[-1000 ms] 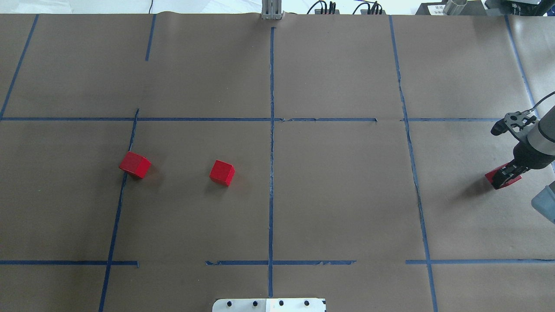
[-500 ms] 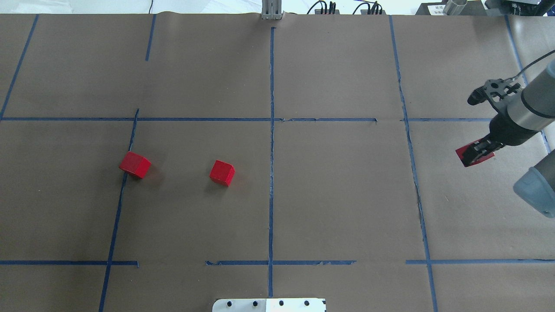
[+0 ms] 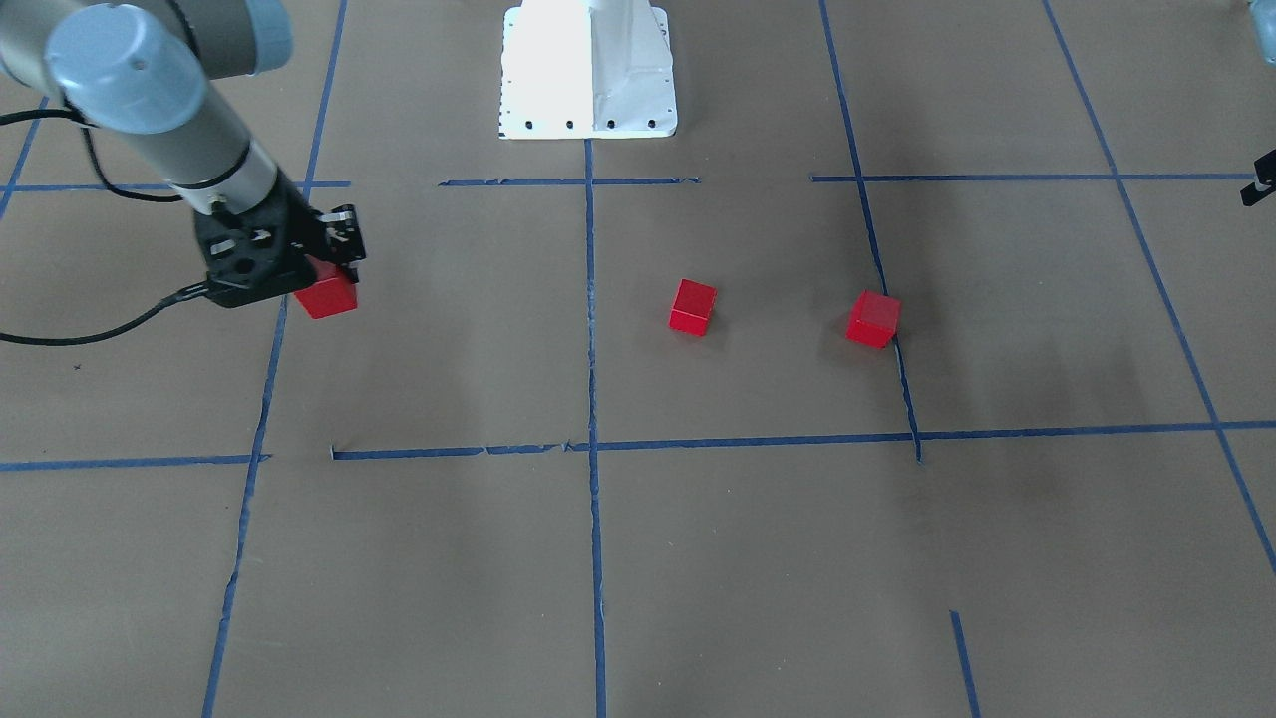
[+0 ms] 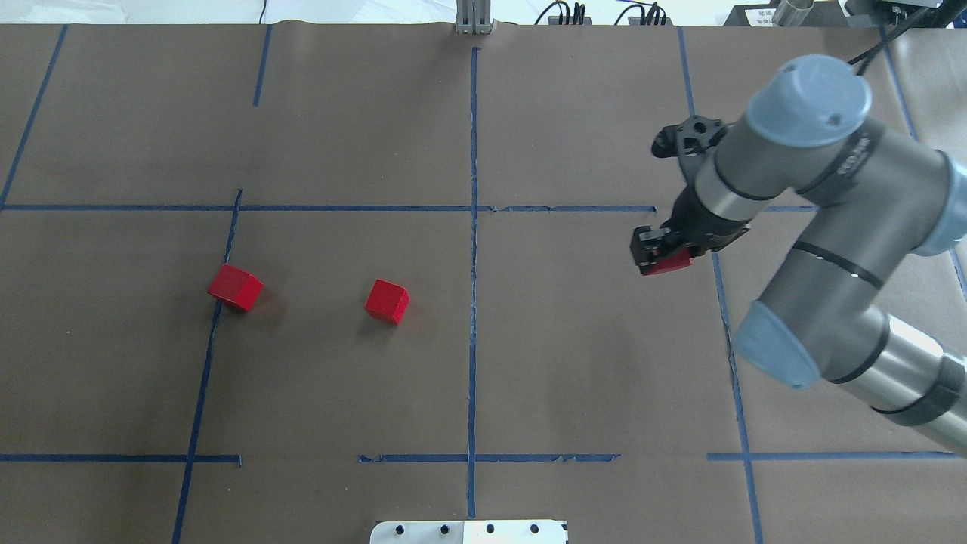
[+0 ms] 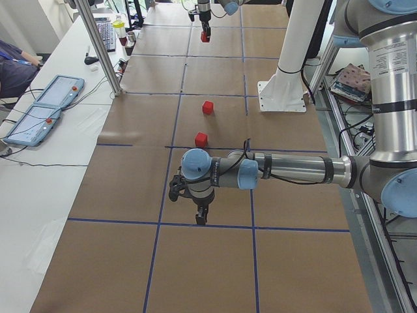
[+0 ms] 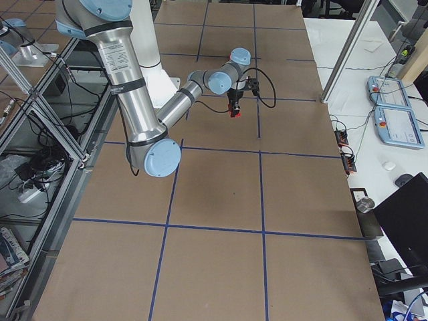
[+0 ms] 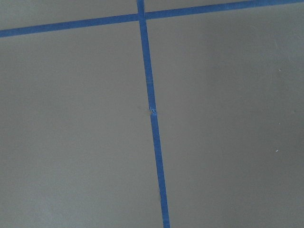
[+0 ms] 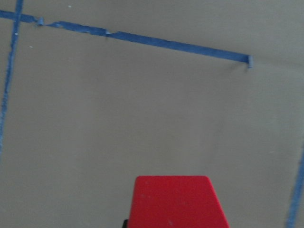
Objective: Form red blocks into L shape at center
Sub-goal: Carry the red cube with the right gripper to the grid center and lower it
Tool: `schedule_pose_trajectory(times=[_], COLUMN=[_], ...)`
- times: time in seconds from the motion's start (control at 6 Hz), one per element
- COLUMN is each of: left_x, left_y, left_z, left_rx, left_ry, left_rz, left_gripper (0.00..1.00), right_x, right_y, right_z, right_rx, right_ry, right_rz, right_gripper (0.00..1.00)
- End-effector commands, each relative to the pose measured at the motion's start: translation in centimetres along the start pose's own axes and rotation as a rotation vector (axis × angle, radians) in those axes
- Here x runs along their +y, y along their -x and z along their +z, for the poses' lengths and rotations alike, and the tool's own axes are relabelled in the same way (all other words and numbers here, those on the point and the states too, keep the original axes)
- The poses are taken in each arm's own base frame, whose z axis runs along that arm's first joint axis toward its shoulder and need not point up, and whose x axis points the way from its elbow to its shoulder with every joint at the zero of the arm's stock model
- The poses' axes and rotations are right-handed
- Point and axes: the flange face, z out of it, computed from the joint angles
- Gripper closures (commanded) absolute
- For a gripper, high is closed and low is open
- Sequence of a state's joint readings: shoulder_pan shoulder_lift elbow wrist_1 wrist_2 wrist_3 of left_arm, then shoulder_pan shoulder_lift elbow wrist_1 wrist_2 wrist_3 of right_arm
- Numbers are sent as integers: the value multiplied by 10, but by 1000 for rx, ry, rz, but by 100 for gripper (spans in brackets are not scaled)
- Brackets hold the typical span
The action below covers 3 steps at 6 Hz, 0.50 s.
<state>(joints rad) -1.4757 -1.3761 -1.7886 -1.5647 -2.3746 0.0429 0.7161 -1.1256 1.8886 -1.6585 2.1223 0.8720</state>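
1. Red held block (image 3: 327,296) sits clamped in my right gripper (image 3: 331,277), aloft, off-centre.
2. Overhead: middle block (image 4: 387,301) and outer block (image 4: 236,287) lie apart; I should land square, gently.
3. Side view: my left gripper (image 5: 201,215), state untellable.

Right arm (image 4: 831,249): comes in from the right with the elbow folded and the forearm reaching toward the table centre. The wrist is bent down and the right gripper (image 4: 659,257) points at the table, held off the surface. Its jaws are clamped on a red block (image 4: 668,264).

Left arm (image 5: 293,169): stretched nearly level out over the left end. The wrist is turned down and the left gripper (image 5: 201,215) hangs vertical. Its finger gap can't be read from this side view.
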Motion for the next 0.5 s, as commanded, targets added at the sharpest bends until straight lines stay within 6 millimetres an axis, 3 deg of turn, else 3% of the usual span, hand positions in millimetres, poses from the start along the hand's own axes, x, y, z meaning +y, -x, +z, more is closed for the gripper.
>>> schedule_pose_trajectory(times=[0.0,0.17,0.33], left_x=[0,0,0], left_y=[0,0,0], left_z=[0,0,0], left_rx=[0,0,0], left_ry=[0,0,0], left_rz=[0,0,0], left_gripper=[0,0,0], right_x=[0,4,6], right_y=[136,193,220], right_z=[44,72,98], right_rx=[-14,20,63], right_ry=[51,47,39], right_rz=[200,232,267], right_gripper=[90,88,84])
